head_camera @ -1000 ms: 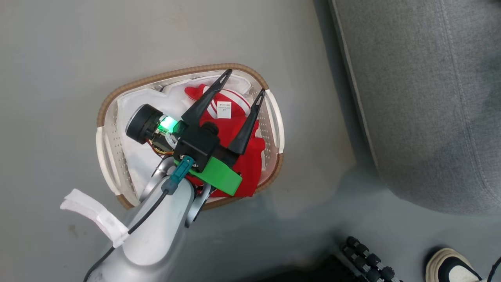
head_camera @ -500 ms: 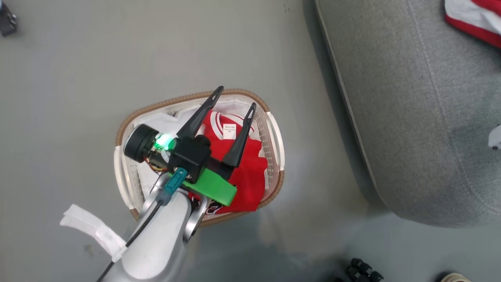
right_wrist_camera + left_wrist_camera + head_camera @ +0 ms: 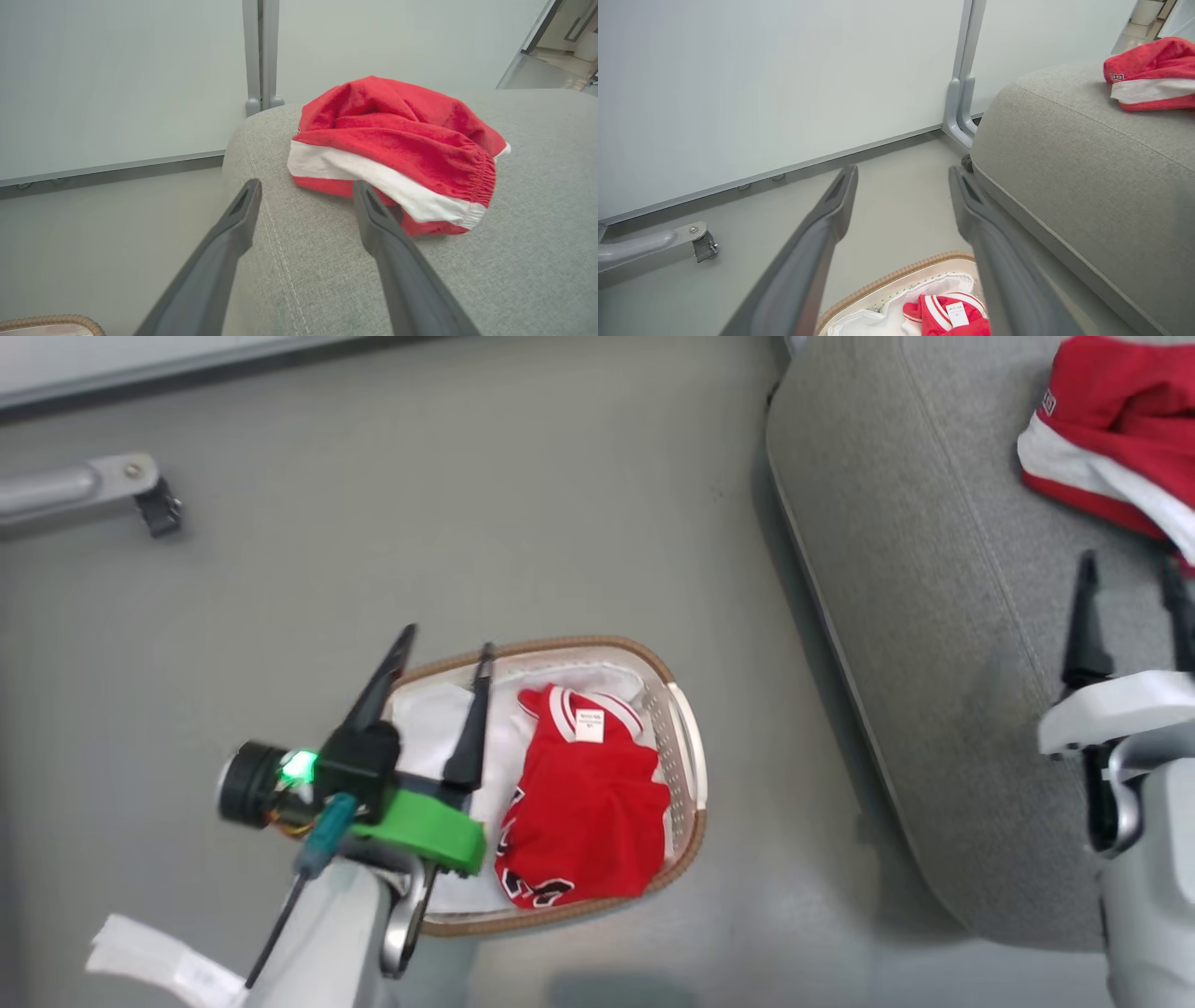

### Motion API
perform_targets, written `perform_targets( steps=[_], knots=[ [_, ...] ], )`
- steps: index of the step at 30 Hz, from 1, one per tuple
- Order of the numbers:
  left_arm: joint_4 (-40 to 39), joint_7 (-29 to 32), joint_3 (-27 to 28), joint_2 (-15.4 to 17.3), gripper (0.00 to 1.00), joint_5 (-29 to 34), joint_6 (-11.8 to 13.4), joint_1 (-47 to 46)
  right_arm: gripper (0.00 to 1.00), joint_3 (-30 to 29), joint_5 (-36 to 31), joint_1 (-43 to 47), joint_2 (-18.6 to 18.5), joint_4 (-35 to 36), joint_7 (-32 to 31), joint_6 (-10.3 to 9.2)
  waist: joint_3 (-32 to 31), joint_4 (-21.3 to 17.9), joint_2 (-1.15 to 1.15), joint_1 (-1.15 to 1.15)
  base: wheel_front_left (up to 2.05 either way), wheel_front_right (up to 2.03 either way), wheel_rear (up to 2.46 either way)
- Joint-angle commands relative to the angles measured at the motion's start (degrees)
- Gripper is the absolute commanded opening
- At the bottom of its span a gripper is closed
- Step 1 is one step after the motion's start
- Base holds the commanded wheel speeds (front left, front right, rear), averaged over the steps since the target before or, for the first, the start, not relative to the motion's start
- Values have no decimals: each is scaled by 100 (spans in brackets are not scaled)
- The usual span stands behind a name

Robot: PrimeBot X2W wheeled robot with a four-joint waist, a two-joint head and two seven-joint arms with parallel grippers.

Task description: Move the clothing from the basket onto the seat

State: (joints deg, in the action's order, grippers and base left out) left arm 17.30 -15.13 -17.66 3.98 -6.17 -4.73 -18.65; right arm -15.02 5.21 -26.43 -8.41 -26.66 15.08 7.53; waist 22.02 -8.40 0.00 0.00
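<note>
The oval white basket (image 3: 560, 642) with its brown rim stands on the floor. In it a red garment (image 3: 583, 803) with a striped collar and white tag lies beside a plain white sheet (image 3: 425, 719). My left gripper (image 3: 446, 642) hangs open above the basket's left side, over the sheet, holding nothing; its wrist view shows the basket (image 3: 887, 280) and garment (image 3: 952, 319) below the fingers. A second red garment (image 3: 1111, 411) with a white stripe lies on the grey seat (image 3: 934, 569). My right gripper (image 3: 306, 186) is open just short of that garment (image 3: 397, 140).
A metal leg with a caster (image 3: 140, 495) lies on the grey floor at the far left. A pale wall panel with a grey post (image 3: 962, 70) stands behind the basket and seat (image 3: 537, 233). Bare floor separates basket and seat.
The head camera has shifted. Relative to the basket, my left gripper went from over the red garment to its left side. The right gripper and the seat's garment have come into view.
</note>
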Motion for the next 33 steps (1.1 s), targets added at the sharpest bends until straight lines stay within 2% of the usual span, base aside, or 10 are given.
perform_targets(
  steps=[1, 12, 18, 33],
  knots=[
    [-6, -3, 146, -19, 100, -26, 71, 173, 100, 104, 46, 92, 35, 39, 13, -8, -446, 294, 0, 0, 0, 0, 0],
    [105, -3, 906, -53, 100, 98, 270, 686, 100, 1027, 153, 378, 295, 154, 13, -8, -1010, 704, 0, 0, 0, 0, 0],
    [194, -3, 1174, -75, 100, 106, 334, 983, 100, 1250, 242, 583, 413, 182, 13, -8, -1232, 804, 0, 0, 0, 0, 0],
    [101, -3, 1252, -102, 100, 39, 355, 1567, 100, 1693, 180, 1294, 518, 361, 13, -8, -1788, 781, 0, 0, 0, 0, 0]
  ],
)
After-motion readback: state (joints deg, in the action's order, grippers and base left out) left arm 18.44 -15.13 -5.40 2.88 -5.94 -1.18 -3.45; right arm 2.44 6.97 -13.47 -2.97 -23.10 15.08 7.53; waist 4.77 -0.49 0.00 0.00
